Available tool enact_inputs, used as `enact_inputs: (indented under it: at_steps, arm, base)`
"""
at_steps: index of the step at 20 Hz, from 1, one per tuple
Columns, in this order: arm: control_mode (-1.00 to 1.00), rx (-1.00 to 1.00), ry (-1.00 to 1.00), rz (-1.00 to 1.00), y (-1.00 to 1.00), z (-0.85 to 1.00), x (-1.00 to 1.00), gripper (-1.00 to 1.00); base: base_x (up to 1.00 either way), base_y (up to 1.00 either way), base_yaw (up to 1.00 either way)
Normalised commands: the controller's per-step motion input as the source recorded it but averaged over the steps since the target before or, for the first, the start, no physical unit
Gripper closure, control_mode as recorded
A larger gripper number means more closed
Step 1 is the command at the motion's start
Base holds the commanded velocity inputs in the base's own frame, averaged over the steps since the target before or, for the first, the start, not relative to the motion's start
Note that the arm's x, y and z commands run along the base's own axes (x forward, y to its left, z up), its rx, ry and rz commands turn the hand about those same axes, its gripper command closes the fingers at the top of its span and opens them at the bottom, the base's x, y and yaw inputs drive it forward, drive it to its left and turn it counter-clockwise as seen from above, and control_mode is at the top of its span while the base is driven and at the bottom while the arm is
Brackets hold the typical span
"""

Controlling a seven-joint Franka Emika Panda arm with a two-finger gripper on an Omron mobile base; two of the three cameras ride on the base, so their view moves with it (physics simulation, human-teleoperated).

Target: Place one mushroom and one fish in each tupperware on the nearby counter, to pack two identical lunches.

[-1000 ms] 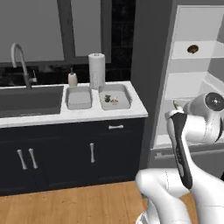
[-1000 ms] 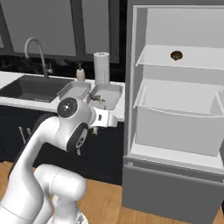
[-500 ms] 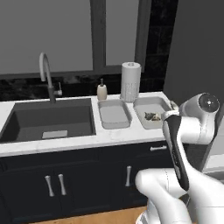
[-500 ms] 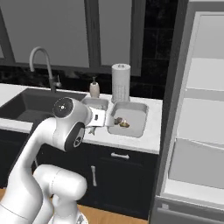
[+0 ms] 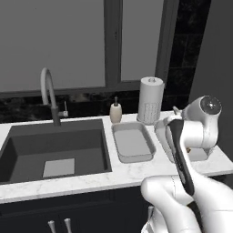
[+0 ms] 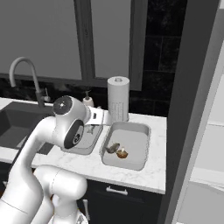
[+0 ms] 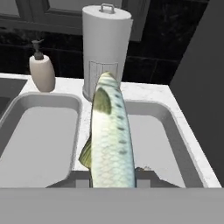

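Your two-finger gripper sits at the bottom centre of the hand view, its jaws closed narrowly on the middle of a slender pale silvery-grey fish. The fish rises up the middle of that frame, head toward the white paper-towel roll at top centre.

Behind the fish lie two shallow light-grey rectangular tupperware trays side by side on the white marble-look counter. The left tray shows a bare floor; the right tray is partly covered by the fish.

In the right base view, the right-hand tray at frame centre holds a small greyish item touching a small brown mushroom near its lower left corner. You see the gripper just left of that tray; what it holds is too small to tell there.

A cream soap dispenser stands at upper left of the hand view.
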Motion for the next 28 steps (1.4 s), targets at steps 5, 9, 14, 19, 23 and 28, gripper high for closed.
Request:
enact_inputs:
  at_steps: [5,9,14,19,23,28]
  arm:
    - [-1.0,-0.08,0.27,0.0,0.92,-0.51,0.9,1.0]
    - [-1.0,0.0,0.25,0.0,0.27,-0.63,1.0,1.0]
    - [-1.0,0.07,0.23,0.0,0.16,-0.79,0.72,1.0]
    - [-1.0,0.04,0.09,0.0,0.68,-0.4,0.46,1.0]
    - [-1.0,0.0,0.0,0.0,0.05,-0.63,-0.04,-1.0]
    - [-1.0,0.0,-0.01,0.0,0.0,-0.1,0.0,-1.0]
  base:
    - [0.0,0.0,0.0]
    - [0.0,0.0,0.0]
    - [0.0,0.0,0.0]
    - [0.0,0.0,0.0]
    - [0.0,0.0,0.0]
    - [0.0,0.0,0.0]
